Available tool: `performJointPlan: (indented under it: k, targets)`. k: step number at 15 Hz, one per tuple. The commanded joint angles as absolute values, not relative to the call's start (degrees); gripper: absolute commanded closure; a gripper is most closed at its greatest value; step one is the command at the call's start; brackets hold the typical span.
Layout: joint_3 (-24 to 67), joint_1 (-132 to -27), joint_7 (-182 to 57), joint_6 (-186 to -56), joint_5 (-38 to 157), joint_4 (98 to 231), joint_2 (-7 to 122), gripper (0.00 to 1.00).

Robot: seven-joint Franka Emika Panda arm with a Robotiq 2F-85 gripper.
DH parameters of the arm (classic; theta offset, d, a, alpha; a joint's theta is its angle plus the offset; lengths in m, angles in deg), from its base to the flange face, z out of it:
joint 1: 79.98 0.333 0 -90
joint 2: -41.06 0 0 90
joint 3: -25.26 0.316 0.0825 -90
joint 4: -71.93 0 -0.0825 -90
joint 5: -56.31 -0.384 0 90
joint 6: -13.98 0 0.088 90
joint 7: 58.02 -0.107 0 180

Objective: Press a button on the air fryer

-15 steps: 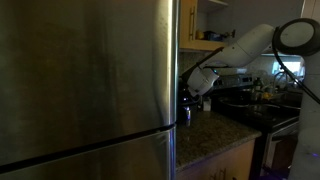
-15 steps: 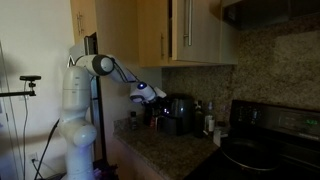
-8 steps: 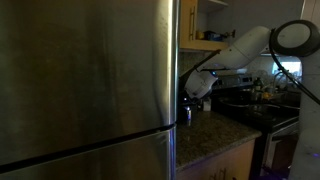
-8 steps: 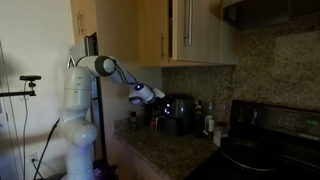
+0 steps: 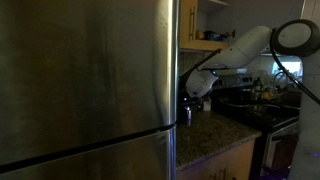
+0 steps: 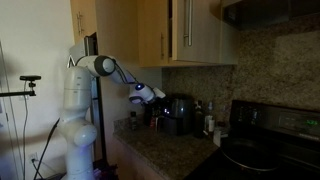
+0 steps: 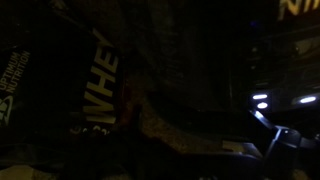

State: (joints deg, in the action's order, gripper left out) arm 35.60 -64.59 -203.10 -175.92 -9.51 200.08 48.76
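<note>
Item: 1 Franka arm (image 6: 100, 68), reaching from its stand across the corner of a granite countertop (image 6: 172, 152) under wooden wall cabinets (image 6: 190, 30). Gripper (image 6: 150, 97): held low and just beside the task's appliance, apparently apart from it; finger spread cannot be told, since both exterior views are too small and the wrist view too dark to show the jaws. Air fryer (image 6: 180, 113): small dark glossy unit standing upright on the countertop against the back wall, between the gripper and the black stove (image 6: 262, 150). In an exterior view the brushed-steel fridge (image 5: 85, 80) fills most of the picture and leaves the counter, the stove and much of the arm showing beyond its edge. Wrist view: nearly black; 1 dark tub lettered "WHEY" (image 7: 100, 85), the letters "NIN" at the top right and a few pale glints (image 7: 262, 100) can be made out; no button is discernible. Step in hand, by judgement: final approach to the control face, press not yet made. Next move calls for: a short, slow advance toward the fryer's front with 1 fingertip lined up on a button, a light push, and care not to shove the unit backward.
</note>
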Motion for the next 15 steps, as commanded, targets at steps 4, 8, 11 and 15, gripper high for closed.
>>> performJointPlan:
  k: [4,8,11,15]
  targets:
    - [35.3,-65.1,-199.3,-183.8,-7.6,198.5,50.1,0.0]
    - [32.5,-63.9,-203.0,-184.9,-2.4,201.3,46.7,0.0]
    - [35.4,-66.9,-203.5,-175.2,-6.1,207.7,41.4,0.0]
    - [29.5,-71.7,-204.6,-170.6,-5.5,222.5,34.9,0.0]
